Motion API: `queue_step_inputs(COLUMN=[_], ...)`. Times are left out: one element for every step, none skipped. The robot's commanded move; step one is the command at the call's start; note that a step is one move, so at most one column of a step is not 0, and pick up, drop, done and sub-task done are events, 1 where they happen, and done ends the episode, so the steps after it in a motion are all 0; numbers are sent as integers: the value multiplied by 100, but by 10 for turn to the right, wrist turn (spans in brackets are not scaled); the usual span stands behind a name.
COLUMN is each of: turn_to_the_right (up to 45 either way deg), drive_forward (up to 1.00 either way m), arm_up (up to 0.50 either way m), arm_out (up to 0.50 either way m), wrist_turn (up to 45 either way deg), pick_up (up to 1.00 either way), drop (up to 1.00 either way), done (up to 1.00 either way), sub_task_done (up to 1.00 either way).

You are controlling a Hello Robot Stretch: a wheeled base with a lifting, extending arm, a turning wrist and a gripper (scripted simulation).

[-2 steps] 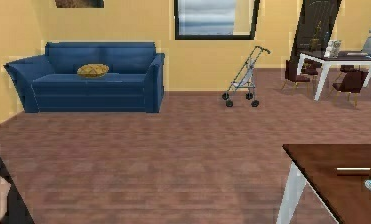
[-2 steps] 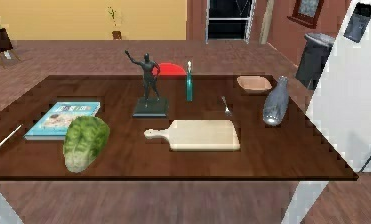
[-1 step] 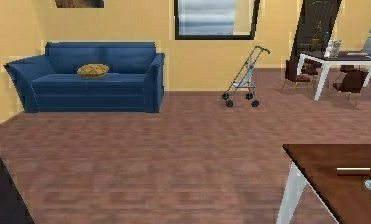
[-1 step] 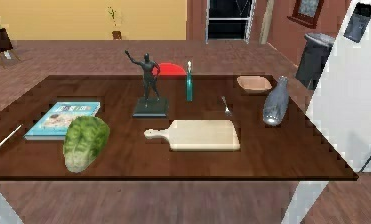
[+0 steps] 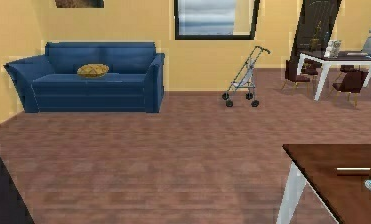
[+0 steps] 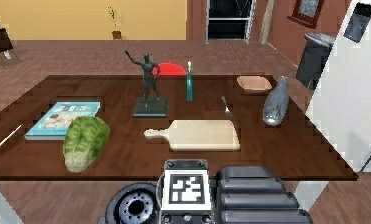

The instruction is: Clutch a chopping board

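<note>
Currently the gripper (image 6: pixel 134 206) is sitting by the table's (image 6: pixel 23 168) near edge, and whether it is carrying anything cannot be told. Extending toward the mid-table chopping board (image 6: pixel 196 134) is likely requiring a stop short of the statue (image 6: pixel 148 86) behind.

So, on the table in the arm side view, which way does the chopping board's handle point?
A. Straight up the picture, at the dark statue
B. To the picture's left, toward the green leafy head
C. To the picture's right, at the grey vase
B: the chopping board lies flat with its narrow handle at its left end, toward the green leafy head.
</note>
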Motion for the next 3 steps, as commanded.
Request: queue_step_inputs(turn_to_the_right=[0, 0, 0], drive_forward=[0, 0, 0], arm_up=[0, 0, 0], arm_out=[38, 0, 0], wrist_turn=[0, 450, 450], pick_up=[0, 0, 0], drop=[0, 0, 0], done=[0, 0, 0], sub_task_done=[0, 0, 0])
